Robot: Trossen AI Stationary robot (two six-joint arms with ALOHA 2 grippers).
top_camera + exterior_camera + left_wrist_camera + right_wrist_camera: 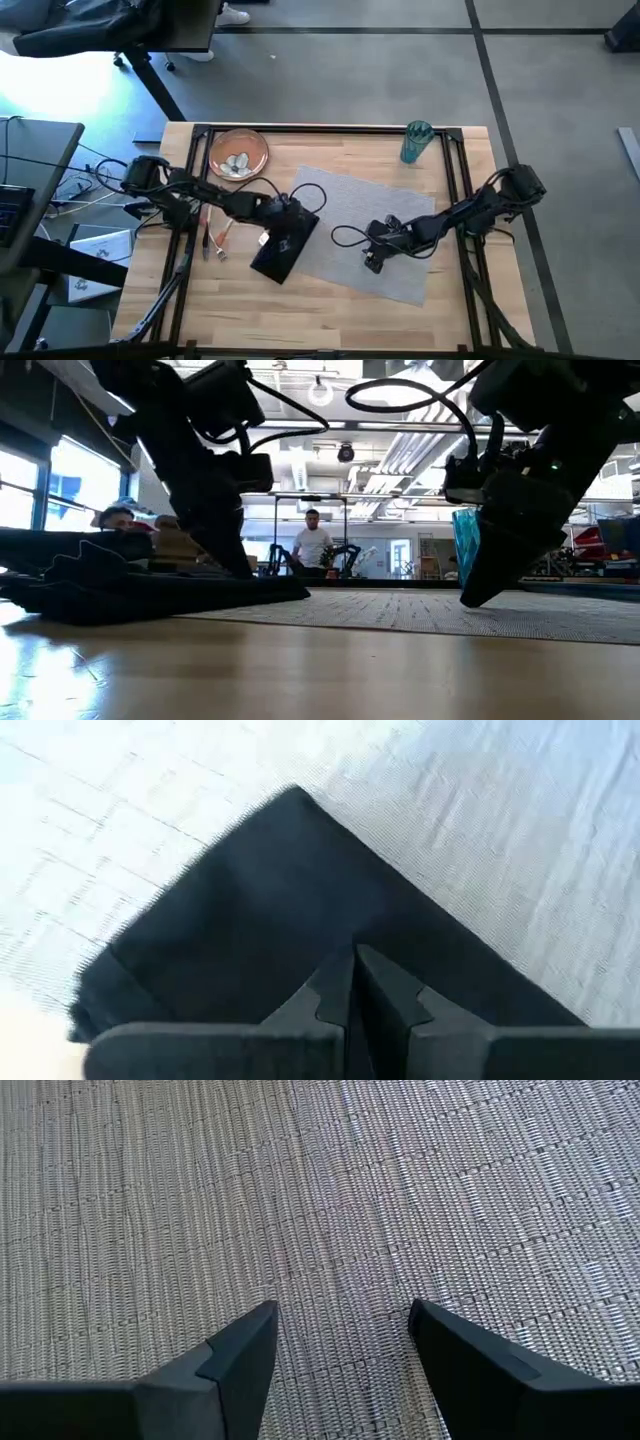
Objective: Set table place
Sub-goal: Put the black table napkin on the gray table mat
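The grey woven placemat point(385, 225) lies mid-table. The black napkin point(280, 255) lies slantwise across the placemat's left edge, partly on the wood. My left gripper point(292, 222) is down on the napkin's far end, shut. My right gripper point(373, 262) stands open low over the placemat's near part point(340, 1200); I cannot tell whether its tips touch the weave. The orange-brown plate point(238, 153) sits at the far left, the teal cup point(416, 141) stands at the far edge, and the orange-handled cutlery point(215, 240) lies on the wood to the napkin's left. My left gripper point(355, 952) comes from above, pointing down, its fingers shut on the napkin's cloth point(300, 920) near the far end. The fingers hide how much cloth lies between them. The napkin lies flat, one corner point(295, 795) on the placemat, nothing lifted.
The black rail frame point(330, 128) edges the table. Small pale things lie in the plate. Bare wood runs along the near edge point(330, 320). A person point(312, 545) stands far off in the room behind.
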